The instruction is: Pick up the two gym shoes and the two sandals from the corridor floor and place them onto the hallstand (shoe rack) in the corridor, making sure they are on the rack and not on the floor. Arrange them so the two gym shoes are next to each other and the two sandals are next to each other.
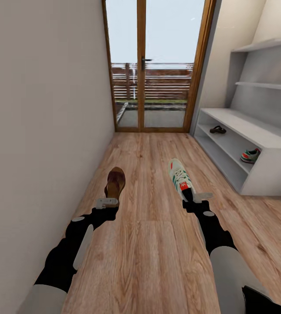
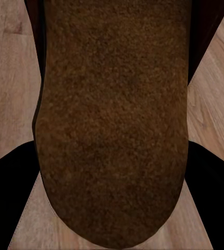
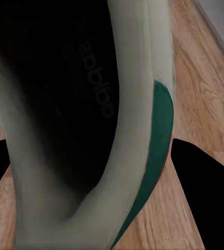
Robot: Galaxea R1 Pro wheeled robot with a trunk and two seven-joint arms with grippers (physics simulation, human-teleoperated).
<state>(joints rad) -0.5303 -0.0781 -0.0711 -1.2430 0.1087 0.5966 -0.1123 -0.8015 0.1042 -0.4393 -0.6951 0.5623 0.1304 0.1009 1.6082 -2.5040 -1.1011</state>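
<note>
Head view first: your left gripper [image 1: 107,202] grips a brown sandal [image 1: 115,182] by its heel end, and your right gripper [image 1: 197,197] grips a white gym shoe [image 1: 180,178] by its heel. Both shoes point toward the glass door [image 1: 155,65] at the corridor end. The grey hallstand [image 1: 262,135] stands right of this door. On its lower tier you see the second sandal [image 1: 218,129] near the door end, and the second gym shoe [image 1: 250,155] well apart from it, farther from the door.

Left wrist view: the sandal's tan insole [image 2: 114,125] sits between two dark fingers [image 2: 8,192], above the wood floor [image 2: 8,78].

Right wrist view: the gym shoe's dark opening and green heel stripe [image 3: 159,151] lie between your dark fingers [image 3: 211,187], so this claw is clenched on it.
</note>
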